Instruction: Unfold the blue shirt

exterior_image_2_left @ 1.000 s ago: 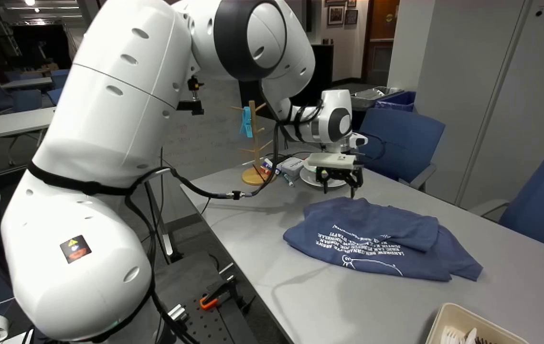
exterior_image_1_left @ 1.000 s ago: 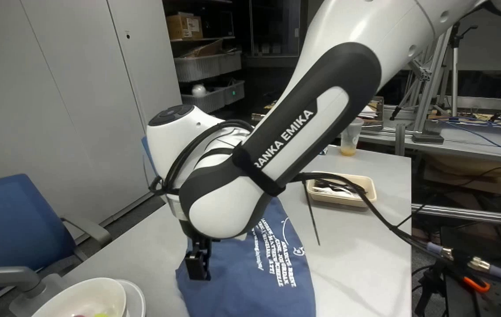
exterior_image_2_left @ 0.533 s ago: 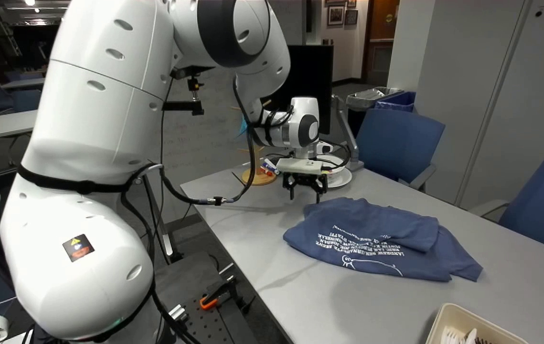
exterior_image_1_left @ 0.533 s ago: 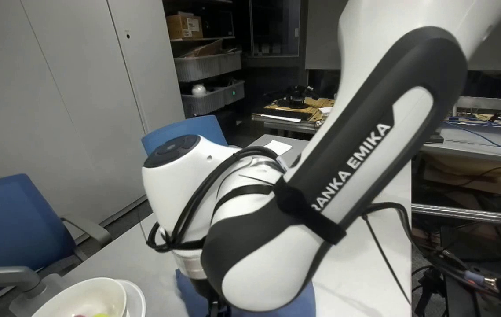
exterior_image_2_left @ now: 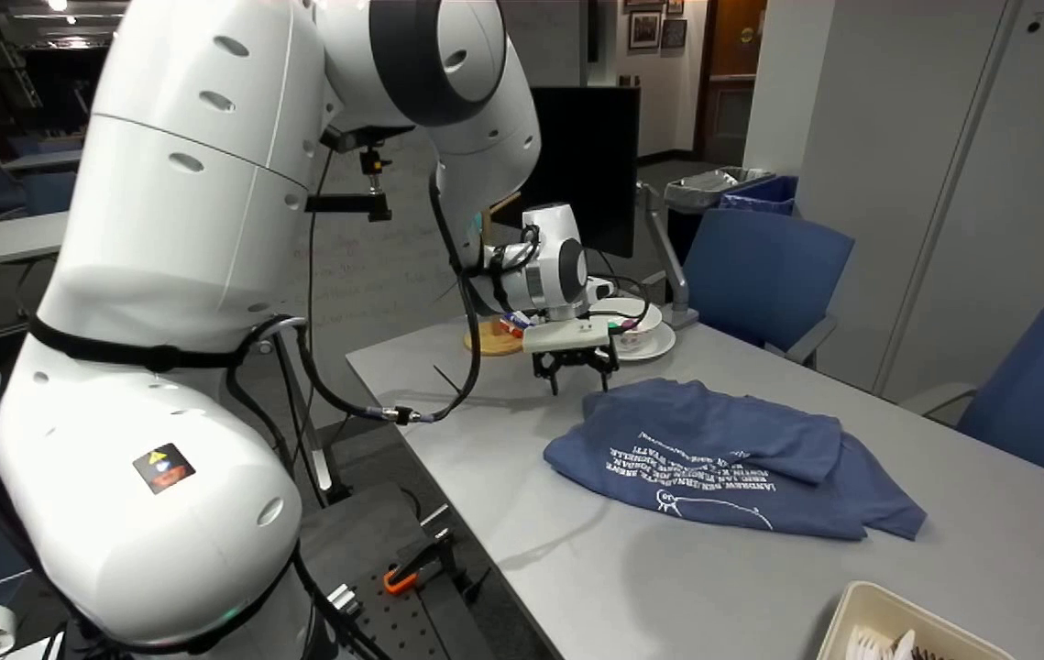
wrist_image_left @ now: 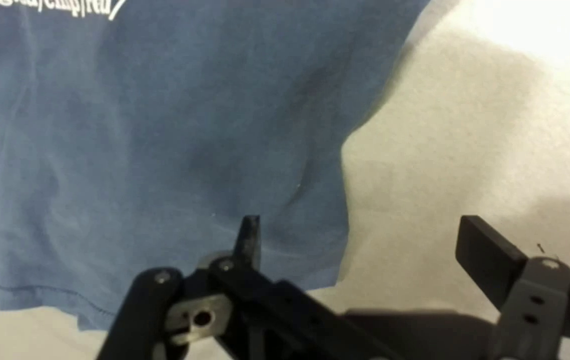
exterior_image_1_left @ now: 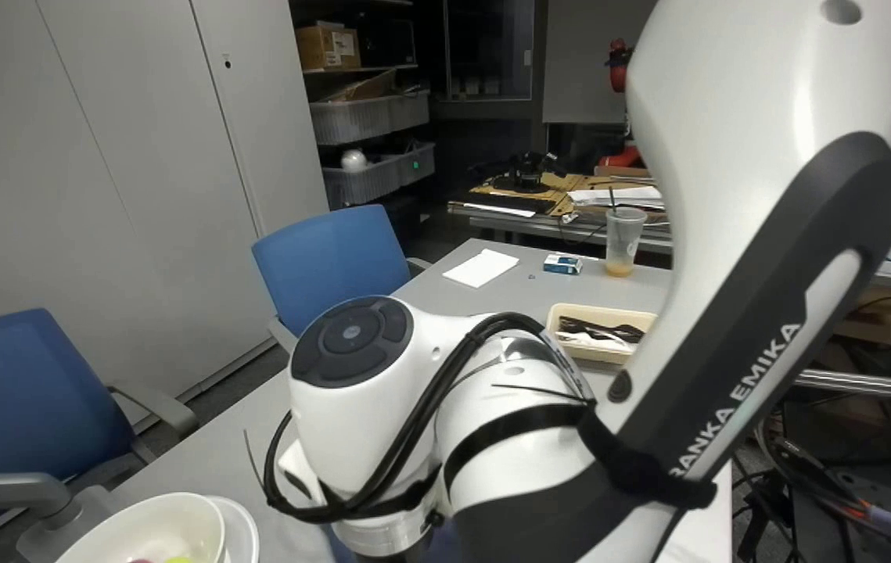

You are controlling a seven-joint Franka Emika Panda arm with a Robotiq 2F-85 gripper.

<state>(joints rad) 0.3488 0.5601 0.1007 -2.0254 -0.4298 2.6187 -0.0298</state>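
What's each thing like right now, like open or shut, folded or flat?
Tool, open, gripping nothing
Blue shirt, partly folded over and wrinkled
Cupboard doors, shut
White bowl, upright, colourful things inside
Clear cup, upright, just a little orangey drink at the bottom
Tray, no lid on, cutlery inside

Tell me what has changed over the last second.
In an exterior view, the gripper has shifted toward the picture's left and slightly down. Its fingers stay apart; nothing was taken hold of or let go. The blue shirt and the cutlery tray lie as before.
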